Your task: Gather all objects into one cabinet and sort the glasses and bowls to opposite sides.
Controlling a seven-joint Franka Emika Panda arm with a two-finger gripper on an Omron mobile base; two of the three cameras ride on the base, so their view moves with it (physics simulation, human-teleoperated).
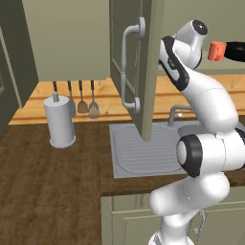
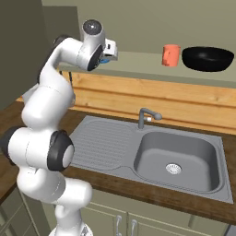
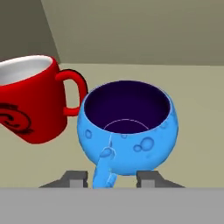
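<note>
- Claw (image 3: 110,177): its two fingertips stand apart at the bottom of the hand view, one on each side of the blue bowl's (image 3: 127,127) small handle-like stub. They are parted and do not press on it, so the claw is released.
- The blue bowl sits right in front of the claw, upright on the cabinet shelf (image 3: 192,87). Its dark inside holds nothing, and its skin is dimpled with round craters.
- The red cup (image 3: 35,105) stands just beside the blue bowl, to its left in the hand view, tilted in that view. Its handle points at the bowl and almost touches the rim. Its inside is white and shows nothing in it. A dark swirl is painted on its side; there is no readable writing.
- In the right base view the hand is up at the shelf, with a bit of blue at its tip (image 2: 105,59).
- Farther along the same shelf, well apart from the blue bowl, the orange cup (image 2: 171,55) stands upright, with the black bowl (image 2: 208,58) just beyond it, close but not clearly touching.
- Cabinet door (image 1: 143,72): swung open, with its grey handle (image 1: 128,67) facing the left base view.
- Below the shelf, the sink (image 2: 177,159) is set into the counter (image 2: 156,191). Its basin holds only the drain.
</note>
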